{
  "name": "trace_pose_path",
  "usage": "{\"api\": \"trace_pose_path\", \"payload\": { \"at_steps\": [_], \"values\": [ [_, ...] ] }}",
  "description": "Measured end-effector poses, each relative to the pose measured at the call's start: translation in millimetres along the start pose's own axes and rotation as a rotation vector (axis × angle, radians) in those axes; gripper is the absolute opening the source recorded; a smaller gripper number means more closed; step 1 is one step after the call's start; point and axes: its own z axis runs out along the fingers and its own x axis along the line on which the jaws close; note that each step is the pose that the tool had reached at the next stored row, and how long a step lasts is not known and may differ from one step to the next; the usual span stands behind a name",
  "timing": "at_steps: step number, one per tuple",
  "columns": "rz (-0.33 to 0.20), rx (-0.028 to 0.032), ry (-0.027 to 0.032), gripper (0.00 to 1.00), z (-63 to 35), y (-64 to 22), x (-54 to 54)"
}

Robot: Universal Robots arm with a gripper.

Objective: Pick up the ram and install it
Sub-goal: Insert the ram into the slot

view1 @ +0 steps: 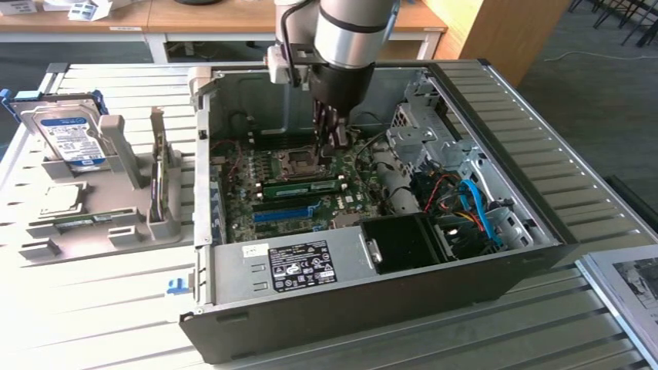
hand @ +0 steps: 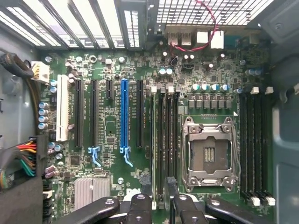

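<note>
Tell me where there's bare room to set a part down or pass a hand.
Bare table on the camera side of the holder, and the strip on the exterior view's right of the case. Inside the case is crowded: cables, and the gripper over the board.

Exterior view: arm cut off by the top edge, so I can't see above the wrist. Power supply label, lower centre: print too small to read. Printed sheet, lower right, runs out of frame. Wrist view: gripper linkage clipped at the frame edge.
</note>
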Motion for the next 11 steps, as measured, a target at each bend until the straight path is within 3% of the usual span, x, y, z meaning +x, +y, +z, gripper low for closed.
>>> {"api": "trace_pose_path", "payload": {
  "at_steps": [11],
  "values": [
    [0.0, -0.0001, 0.0001, 0.25, -21.2, 1.0, -0.7]
  ]
}}
